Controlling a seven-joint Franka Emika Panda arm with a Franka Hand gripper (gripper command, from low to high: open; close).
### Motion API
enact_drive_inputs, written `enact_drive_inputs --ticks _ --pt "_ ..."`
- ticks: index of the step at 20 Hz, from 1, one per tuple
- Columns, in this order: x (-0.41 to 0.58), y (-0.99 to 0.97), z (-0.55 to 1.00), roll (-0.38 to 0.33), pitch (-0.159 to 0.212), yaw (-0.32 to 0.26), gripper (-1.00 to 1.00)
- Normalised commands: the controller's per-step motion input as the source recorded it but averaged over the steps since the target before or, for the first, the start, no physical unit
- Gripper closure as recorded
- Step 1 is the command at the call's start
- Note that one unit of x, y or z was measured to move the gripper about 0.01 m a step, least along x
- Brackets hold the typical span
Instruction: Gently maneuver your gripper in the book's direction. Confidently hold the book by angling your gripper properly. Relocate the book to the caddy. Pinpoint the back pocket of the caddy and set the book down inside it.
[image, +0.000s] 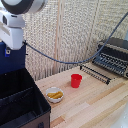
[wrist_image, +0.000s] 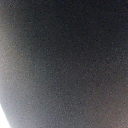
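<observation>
Gripper (image: 7, 48) hanging at exterior view's left edge, above caddy (image: 20, 107); fingers hidden behind book (image: 12, 59), so jaw spacing cannot be told. Book hanging upright directly below white hand, touching it, lower edge dipping toward caddy's rear compartment. Caddy sitting at desk's near-left corner in exterior view, divider running across it. Wrist view showing only dark blurred surface. Outward on desk (image: 95, 102): white bowl (image: 54, 94) just beside caddy, red cup (image: 75, 80) mid-desk, typewriter near far-right corner.
</observation>
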Motion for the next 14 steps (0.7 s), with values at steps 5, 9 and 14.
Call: enact_drive_inputs --ticks 5,9,14 --pt "0.318 0.07 -0.01 -0.009 0.127 -0.029 -1.0" --pt "0.022 -0.04 0.25 0.009 0.139 0.002 -1.0" --pt "0.093 -0.17 0.42 0.074 0.103 -0.008 -1.0"
